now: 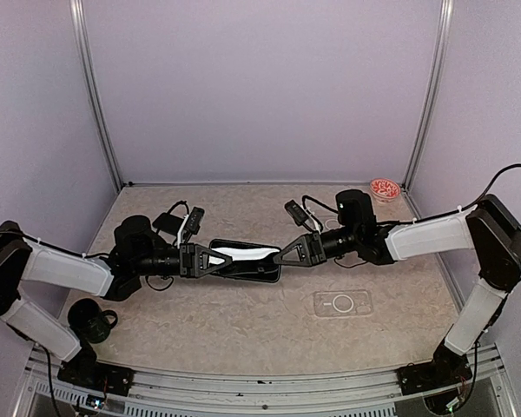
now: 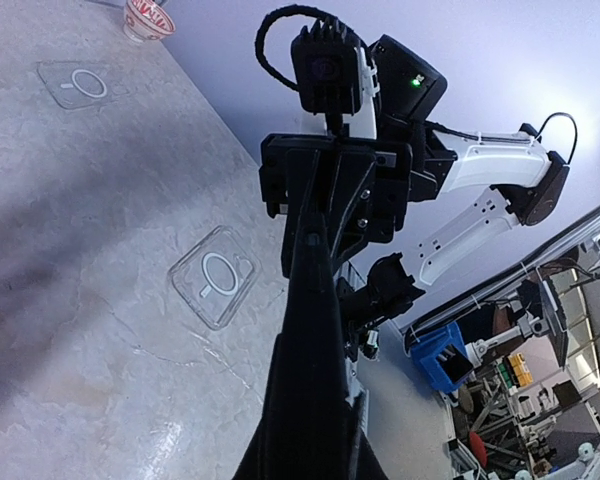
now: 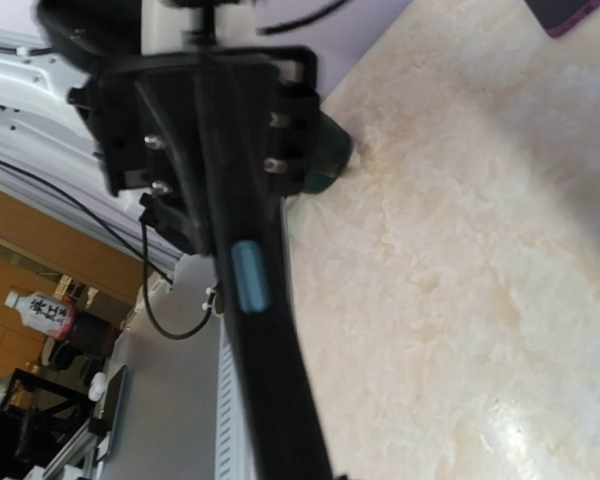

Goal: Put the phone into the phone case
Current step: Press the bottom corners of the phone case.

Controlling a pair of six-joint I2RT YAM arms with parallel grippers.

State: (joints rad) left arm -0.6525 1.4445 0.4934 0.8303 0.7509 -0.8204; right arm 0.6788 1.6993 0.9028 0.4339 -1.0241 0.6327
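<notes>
The black phone (image 1: 247, 263) hangs over the middle of the table (image 1: 243, 334), its long axis running left to right, with one arm at each end. The left gripper (image 1: 217, 258) is pinched onto the phone's left end and the right gripper (image 1: 282, 254) onto its right end. Both sets of fingers are pressed tight against the slab, and the two arms reach in towards each other. A pale glare lies across the phone's upper face.

In the left wrist view the phone (image 2: 305, 350) appears edge-on as a thin dark bar, and the right gripper (image 2: 325, 215) clamps its far end. The marbled tabletop lies well behind it, so the phone looks lifted off the surface. In the right wrist view the same thin edge (image 3: 265, 360) carries a pale blue side button (image 3: 250, 275), and the left gripper (image 3: 225, 150) clamps its far end.

The clear phone case (image 1: 341, 303) lies flat on the table towards the near right corner. It has a ring mark at its centre and sits apart from the phone and from both grippers.

A small red-and-white bowl (image 1: 385, 189) sits in the far right corner. A black mug (image 1: 94, 320) stands near the near left corner, beside the left arm.
</notes>
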